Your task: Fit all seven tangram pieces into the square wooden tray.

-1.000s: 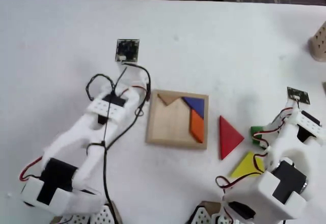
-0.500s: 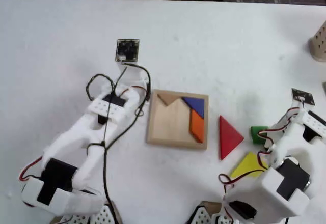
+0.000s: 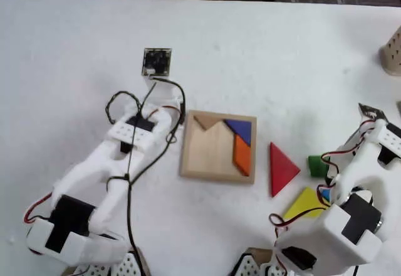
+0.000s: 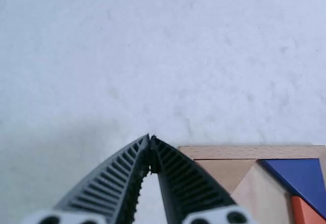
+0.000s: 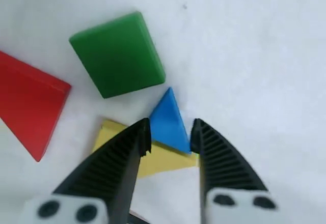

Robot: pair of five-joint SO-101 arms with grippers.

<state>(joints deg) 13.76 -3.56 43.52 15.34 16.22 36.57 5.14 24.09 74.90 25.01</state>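
Three pieces lie in the square wooden tray [image 3: 213, 176]: a tan triangle [image 3: 205, 123] in the far corner nearest the left arm, a dark blue piece [image 3: 241, 130] in the other far corner, and an orange piece [image 3: 242, 153] against the same wall, nearer the arms. Four more rest on the white worktop [image 3: 75, 37] beyond the tray's right-arm side. A red triangle [image 3: 282, 168] is nearest the tray, then come a green square [image 3: 317, 165], a yellow triangle [image 3: 305, 202] and a small light blue triangle [image 5: 168, 122] lying against the yellow one. The right claw [image 5: 170, 132] stands part open over that far cluster, one tip on either side of the small light blue triangle; whether the tips touch it cannot be told. The left claw [image 4: 150, 141] is closed, tips meeting and empty, just outside the tray's far corner by the tan triangle.
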